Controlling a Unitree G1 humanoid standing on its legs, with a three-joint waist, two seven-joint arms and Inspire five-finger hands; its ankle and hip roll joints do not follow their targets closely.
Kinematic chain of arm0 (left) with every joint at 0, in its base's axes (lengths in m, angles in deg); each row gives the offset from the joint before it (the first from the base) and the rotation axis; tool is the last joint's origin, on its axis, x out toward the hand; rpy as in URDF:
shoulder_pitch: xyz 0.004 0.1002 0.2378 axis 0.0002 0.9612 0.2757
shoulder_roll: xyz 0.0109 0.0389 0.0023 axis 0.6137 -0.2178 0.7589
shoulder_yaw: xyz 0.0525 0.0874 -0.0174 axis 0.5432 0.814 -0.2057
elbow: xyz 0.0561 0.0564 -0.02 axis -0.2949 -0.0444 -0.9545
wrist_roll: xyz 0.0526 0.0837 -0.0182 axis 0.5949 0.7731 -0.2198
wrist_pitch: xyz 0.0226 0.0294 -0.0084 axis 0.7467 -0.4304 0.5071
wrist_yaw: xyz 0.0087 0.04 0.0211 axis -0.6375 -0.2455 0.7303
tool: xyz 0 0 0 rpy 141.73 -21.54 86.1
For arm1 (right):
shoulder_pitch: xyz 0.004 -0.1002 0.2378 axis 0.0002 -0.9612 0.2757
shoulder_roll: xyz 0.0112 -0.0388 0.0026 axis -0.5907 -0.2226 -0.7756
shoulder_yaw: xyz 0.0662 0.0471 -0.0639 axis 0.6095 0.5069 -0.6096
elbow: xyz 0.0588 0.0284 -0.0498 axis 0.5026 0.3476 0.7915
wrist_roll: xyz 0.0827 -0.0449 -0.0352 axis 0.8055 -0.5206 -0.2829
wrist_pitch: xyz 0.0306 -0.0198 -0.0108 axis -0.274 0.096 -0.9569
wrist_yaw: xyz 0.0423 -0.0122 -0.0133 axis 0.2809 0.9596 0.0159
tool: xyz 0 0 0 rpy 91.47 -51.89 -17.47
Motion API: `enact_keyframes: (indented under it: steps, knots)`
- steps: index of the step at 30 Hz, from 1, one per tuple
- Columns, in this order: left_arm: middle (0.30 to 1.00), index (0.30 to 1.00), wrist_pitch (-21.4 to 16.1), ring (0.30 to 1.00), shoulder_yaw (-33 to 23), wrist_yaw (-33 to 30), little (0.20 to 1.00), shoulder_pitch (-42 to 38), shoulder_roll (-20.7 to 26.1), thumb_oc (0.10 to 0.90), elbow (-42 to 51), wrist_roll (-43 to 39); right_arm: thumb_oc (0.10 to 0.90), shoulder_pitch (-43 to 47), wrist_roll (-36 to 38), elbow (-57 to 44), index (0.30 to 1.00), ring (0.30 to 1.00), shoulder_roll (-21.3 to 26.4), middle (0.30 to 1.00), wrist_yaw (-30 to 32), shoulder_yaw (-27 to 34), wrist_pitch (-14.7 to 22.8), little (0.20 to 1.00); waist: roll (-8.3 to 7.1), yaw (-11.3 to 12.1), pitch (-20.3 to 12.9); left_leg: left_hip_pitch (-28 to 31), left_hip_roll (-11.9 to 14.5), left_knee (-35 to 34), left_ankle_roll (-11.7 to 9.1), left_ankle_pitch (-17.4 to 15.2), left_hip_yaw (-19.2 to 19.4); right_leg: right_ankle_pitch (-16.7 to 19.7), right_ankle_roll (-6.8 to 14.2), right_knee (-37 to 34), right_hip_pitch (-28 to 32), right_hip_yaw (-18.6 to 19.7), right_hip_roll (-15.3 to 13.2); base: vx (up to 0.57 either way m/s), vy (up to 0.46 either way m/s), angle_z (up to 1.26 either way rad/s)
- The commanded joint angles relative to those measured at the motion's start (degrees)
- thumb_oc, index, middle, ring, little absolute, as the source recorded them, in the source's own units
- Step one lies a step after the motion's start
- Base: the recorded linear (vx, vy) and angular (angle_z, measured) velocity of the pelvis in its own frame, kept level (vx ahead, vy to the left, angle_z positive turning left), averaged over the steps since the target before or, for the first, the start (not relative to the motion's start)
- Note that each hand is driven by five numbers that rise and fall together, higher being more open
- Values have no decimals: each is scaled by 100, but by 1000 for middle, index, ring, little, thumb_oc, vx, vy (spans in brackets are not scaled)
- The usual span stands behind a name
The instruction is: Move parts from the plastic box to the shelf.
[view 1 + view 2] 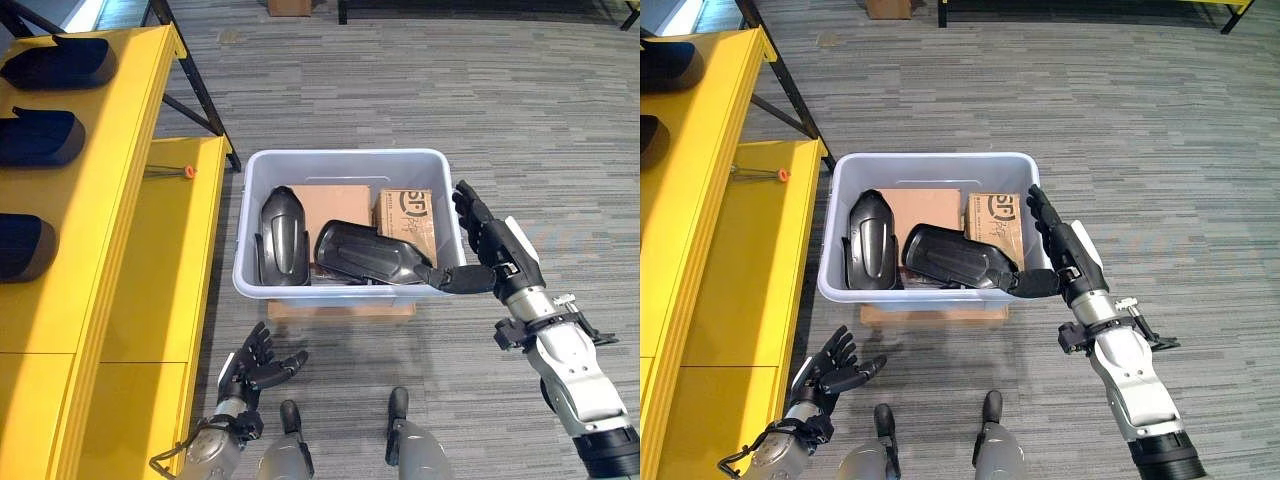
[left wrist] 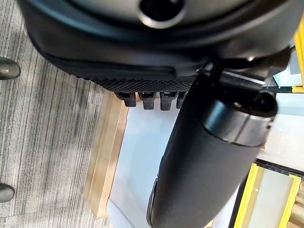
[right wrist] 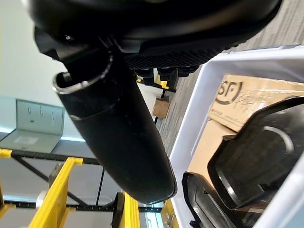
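A pale grey plastic box (image 1: 250, 200) stands on the carpet on a low wooden block. Inside it lie two black moulded parts, one upright at the left (image 1: 283, 236) and one flat in the middle (image 1: 372, 254), on top of cardboard boxes (image 1: 408, 216). My right hand (image 1: 492, 248) hovers open at the box's right front corner, fingers straight, thumb reaching over the rim towards the flat part (image 3: 256, 161), holding nothing. My left hand (image 1: 254, 362) hangs open low in front of the box, empty. The yellow shelf (image 1: 110, 180) stands at the left with black parts (image 1: 40, 136) on its top tier.
A lower yellow shelf tier (image 1: 170, 270) lies between the shelf top and the box. A small orange-tipped tool (image 1: 188, 172) lies at its far end. Black shelf legs (image 1: 195, 100) slant behind. Open carpet stretches to the right and beyond the box.
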Motion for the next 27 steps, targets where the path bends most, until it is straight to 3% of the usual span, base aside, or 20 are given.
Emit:
enact_keyframes:
  steps: [1,10,15,27]
  knots:
    - [1000,1000,-297,1000,-52,122,1000,-33,595,900,736,-48,900,1206,210,7,1000,1000,382,1000,320,-208,309,1000,-275,153,-137,24,277,403,-178,-429,-204,-257,266,-196,227,199,-187,0,0,0]
    - [1000,1000,-324,1000,-11,29,1000,-128,741,900,768,-149,900,2213,73,483,1000,1000,288,1000,497,-824,147,1000,-322,265,-35,-26,201,431,-159,-451,-237,-207,262,-211,248,215,-255,-1,2,0]
    - [1000,1000,-313,1000,-31,-81,1000,-184,778,900,775,-184,900,2551,74,803,1000,1000,-177,1000,651,-1032,44,1000,-349,325,6,-36,168,470,-131,-491,-271,-186,264,-210,277,209,-280,-1,3,1]
    - [1000,1000,-276,1000,-35,-141,1000,-214,799,900,737,-198,900,3000,47,1118,1000,1000,-635,1000,742,-1331,-65,1000,-357,449,55,-92,122,494,-104,-512,-321,-172,264,-217,278,187,-316,0,0,0]
